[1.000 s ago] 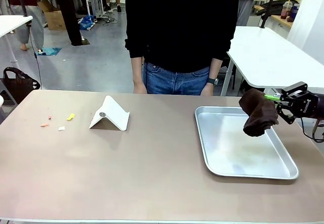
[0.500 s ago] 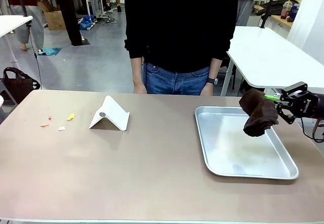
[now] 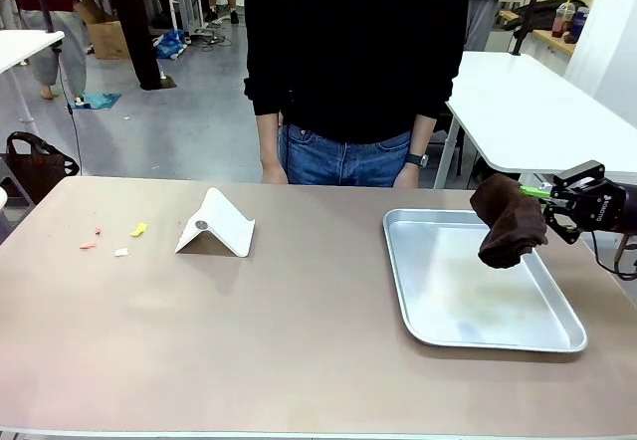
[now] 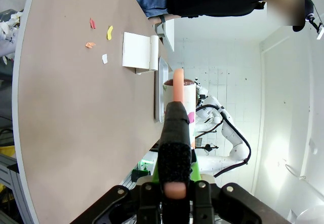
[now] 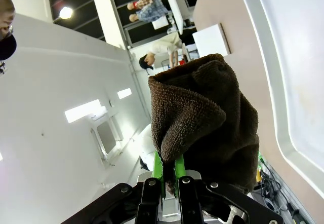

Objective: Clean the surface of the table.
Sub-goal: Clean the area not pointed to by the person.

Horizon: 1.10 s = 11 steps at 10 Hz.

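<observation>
The tan-brown table carries a few small orange, yellow and white scraps near its left end. My right gripper hangs above the right rim of the tray, shut on a dark brown cloth that droops from its green pads. The cloth hides the fingertips in the right wrist view. My left gripper is held off the table's end, shut on a long black tool with a pinkish-orange tip. Beyond it the scraps lie on the table.
A silver metal tray lies on the right half of the table. A white folded stand sits left of the middle. A person in a black top stands at the far edge, hands hanging down. White tables stand behind.
</observation>
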Each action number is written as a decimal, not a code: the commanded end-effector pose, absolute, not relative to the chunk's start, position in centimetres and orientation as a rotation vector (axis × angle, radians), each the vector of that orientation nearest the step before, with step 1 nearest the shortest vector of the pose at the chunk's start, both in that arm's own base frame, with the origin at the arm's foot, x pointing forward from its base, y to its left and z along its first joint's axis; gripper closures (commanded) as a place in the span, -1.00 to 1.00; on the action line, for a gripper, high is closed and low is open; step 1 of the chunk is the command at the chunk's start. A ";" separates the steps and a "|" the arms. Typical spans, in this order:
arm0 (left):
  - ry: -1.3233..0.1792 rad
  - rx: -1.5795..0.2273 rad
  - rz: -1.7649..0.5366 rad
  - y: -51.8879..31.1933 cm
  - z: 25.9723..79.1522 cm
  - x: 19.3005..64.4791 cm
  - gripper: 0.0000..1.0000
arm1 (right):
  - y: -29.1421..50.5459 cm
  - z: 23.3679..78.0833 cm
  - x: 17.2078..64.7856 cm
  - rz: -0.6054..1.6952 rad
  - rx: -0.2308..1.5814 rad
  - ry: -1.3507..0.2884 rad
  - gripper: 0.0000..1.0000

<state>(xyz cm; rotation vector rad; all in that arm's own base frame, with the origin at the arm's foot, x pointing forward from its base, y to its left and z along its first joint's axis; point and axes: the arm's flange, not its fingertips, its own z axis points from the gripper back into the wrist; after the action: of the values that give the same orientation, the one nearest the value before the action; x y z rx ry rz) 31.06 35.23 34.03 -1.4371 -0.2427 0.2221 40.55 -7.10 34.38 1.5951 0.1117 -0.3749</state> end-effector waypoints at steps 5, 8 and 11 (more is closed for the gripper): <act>-0.267 -1.082 0.314 27.8 37.1 35.9 0.56 | -7.0 34.8 40.3 -0.355 1.582 0.095 0.81; -0.202 -0.979 0.382 26.1 36.7 38.6 0.56 | -7.0 34.8 40.3 -0.355 1.582 0.095 0.81; -0.172 -0.878 0.435 25.7 36.0 39.5 0.56 | -7.0 34.8 40.3 -0.355 1.582 0.095 0.81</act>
<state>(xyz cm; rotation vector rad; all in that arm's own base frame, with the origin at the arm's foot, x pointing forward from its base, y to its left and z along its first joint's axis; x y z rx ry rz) 39.85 26.24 35.73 -0.9147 -0.1943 0.4058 40.54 -7.10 34.41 1.5947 0.1112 -0.3742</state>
